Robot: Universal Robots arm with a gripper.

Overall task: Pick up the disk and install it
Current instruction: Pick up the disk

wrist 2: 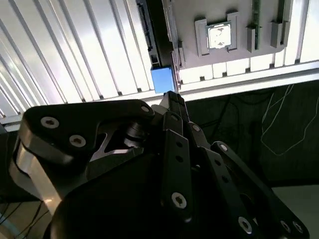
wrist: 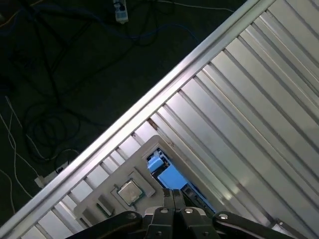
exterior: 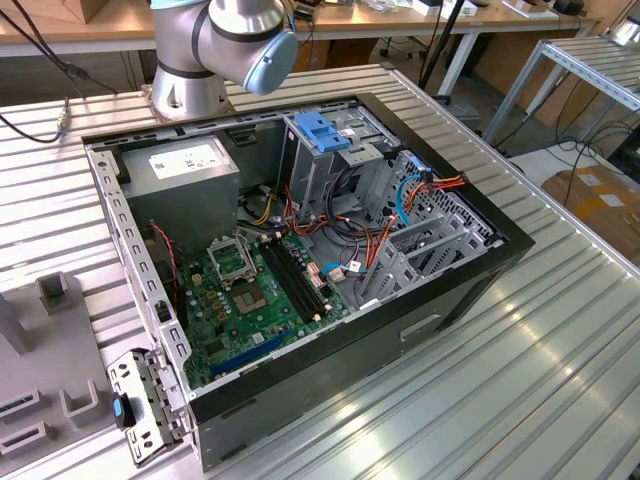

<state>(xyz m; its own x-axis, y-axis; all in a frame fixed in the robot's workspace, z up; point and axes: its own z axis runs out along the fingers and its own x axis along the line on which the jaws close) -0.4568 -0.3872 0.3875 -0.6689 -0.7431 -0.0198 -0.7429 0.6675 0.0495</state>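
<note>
The disk [wrist 2: 161, 79] stands on its edge beside a grey fixture plate [wrist 2: 234, 20], near the table's edge; a blue plastic piece shows on its near end. In the exterior view the disk [exterior: 140, 405] is out of sight. My gripper [wrist 2: 172, 97] hangs high above the disk's blue end, fingers pressed together and holding nothing. In the first wrist view the gripper [wrist: 173, 193] again points down at the disk [wrist: 167, 174].
A processor chip [wrist 2: 219, 36] lies on the fixture plate. Inside the case are a metal drive cage with a light-blue top [exterior: 320, 135], a grey power-supply box [exterior: 180, 165], the green motherboard [exterior: 245, 300] and loose cables. The arm's base [exterior: 190, 70] stands behind the case.
</note>
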